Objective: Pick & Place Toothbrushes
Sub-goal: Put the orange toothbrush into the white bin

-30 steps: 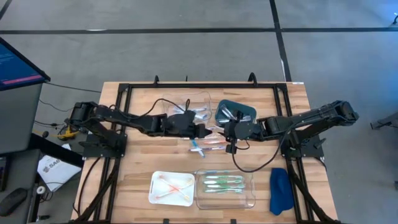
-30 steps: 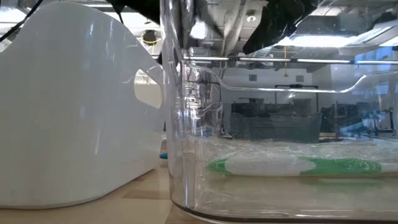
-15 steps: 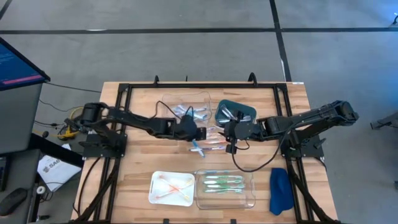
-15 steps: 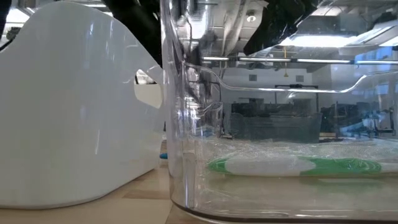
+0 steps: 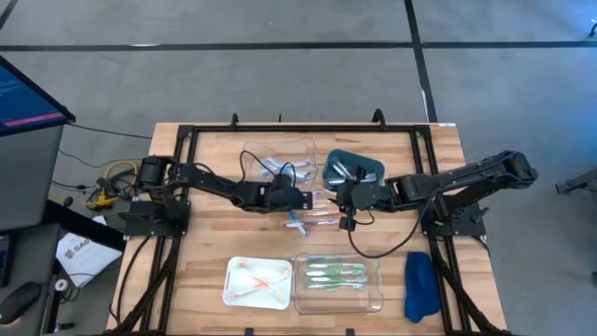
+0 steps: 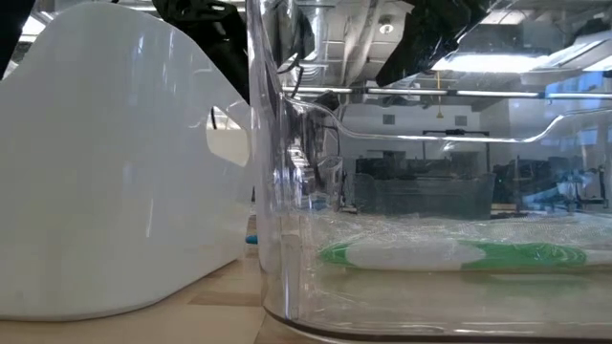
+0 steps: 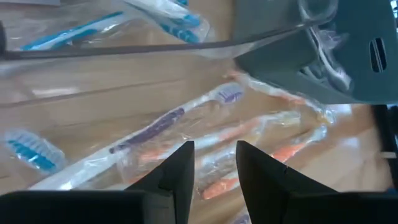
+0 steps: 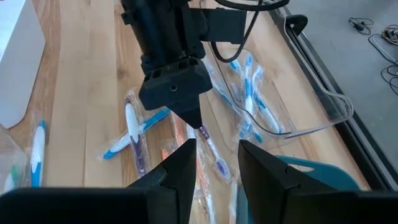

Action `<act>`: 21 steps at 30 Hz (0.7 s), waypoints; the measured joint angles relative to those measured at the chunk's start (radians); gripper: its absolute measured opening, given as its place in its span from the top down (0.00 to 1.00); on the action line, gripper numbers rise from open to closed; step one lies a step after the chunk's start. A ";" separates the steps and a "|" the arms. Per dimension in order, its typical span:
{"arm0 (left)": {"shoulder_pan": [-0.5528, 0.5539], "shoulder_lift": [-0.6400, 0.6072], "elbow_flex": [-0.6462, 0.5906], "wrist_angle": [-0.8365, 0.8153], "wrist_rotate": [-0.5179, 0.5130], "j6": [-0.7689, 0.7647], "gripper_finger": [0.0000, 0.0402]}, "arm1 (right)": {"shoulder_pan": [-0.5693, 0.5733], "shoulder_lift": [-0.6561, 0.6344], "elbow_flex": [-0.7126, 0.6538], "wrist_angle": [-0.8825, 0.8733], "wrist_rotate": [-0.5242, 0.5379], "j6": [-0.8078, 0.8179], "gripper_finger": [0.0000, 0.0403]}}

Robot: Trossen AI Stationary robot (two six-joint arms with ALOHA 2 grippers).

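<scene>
A wooden table [image 5: 205, 243] seen from above, with two dark robot arms reaching toward its middle. Loose wrapped toothbrushes [image 5: 312, 217] lie in a small pile at the centre, between the two end effectors. The left end effector [image 5: 306, 198] hangs just over the pile's left edge; its fingers [image 7: 177, 177] are spread with a narrow gap and hold nothing. Directly ahead of them, in the left wrist view, lie orange-pink toothbrushes, with a white and purple toothbrush [image 7: 168, 121] slanting just beyond. The right end effector [image 5: 341, 201] sits at the pile's right edge, fingers likewise apart and empty. The left arm is nearer the pile than the right.

More toothbrushes are already sorted: blue ones in a clear tray [image 5: 280, 161] at the far side, others in a teal tray [image 5: 354, 168], orange-pink ones in a white tray [image 5: 256, 282] and green ones in a clear tray [image 5: 338, 282] at the near edge. A blue cloth [image 5: 420, 287] lies at the right. Some lettering shows on a white object at the lower left.
</scene>
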 joint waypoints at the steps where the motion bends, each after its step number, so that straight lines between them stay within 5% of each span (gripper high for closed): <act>1: -0.002 0.000 0.000 0.006 -0.001 0.000 0.72 | 0.000 0.000 0.000 0.000 0.000 0.000 0.72; 21: -0.030 0.000 0.000 0.019 -0.148 0.008 0.72 | -0.001 0.000 0.000 0.000 0.000 0.000 0.72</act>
